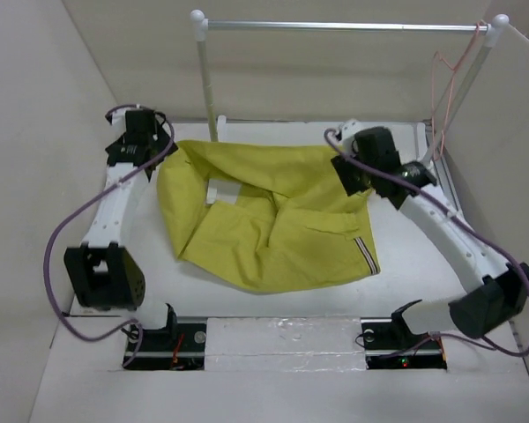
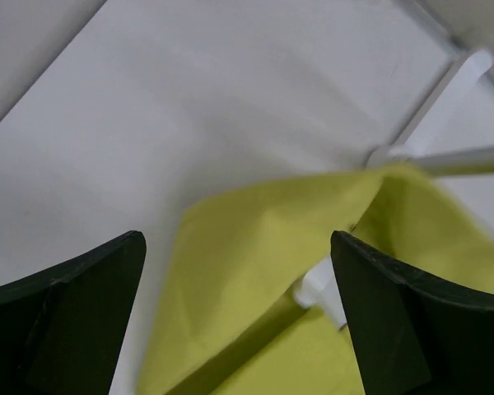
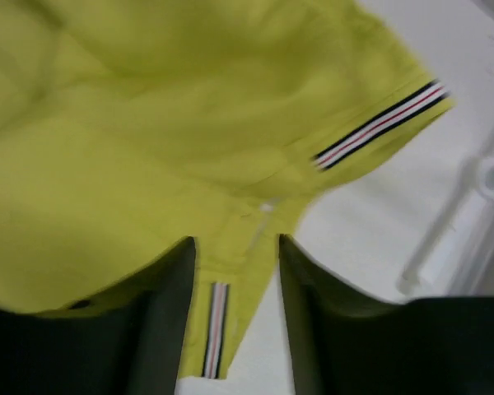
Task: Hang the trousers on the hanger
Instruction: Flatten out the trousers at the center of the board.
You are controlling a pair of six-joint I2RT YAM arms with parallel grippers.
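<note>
The bright yellow trousers (image 1: 273, 220) lie crumpled in the middle of the table, with a striped trim at the near right corner (image 1: 366, 256). The pale pink hanger (image 1: 445, 88) hangs from the right end of the silver rail. My left gripper (image 1: 145, 145) is at the far left edge of the cloth. In the left wrist view it (image 2: 239, 247) is wide open above the yellow cloth (image 2: 255, 271). My right gripper (image 1: 357, 172) is at the far right corner of the trousers. In the right wrist view it (image 3: 235, 247) is open, with a striped waistband tab (image 3: 230, 304) lying between its fingers.
A stand with white posts and a silver rail (image 1: 335, 26) spans the back. Its left post (image 1: 207, 79) rises just behind the trousers, and a white foot (image 2: 321, 284) pokes out from under the cloth. Cardboard walls (image 1: 35, 132) close in the left, back and right.
</note>
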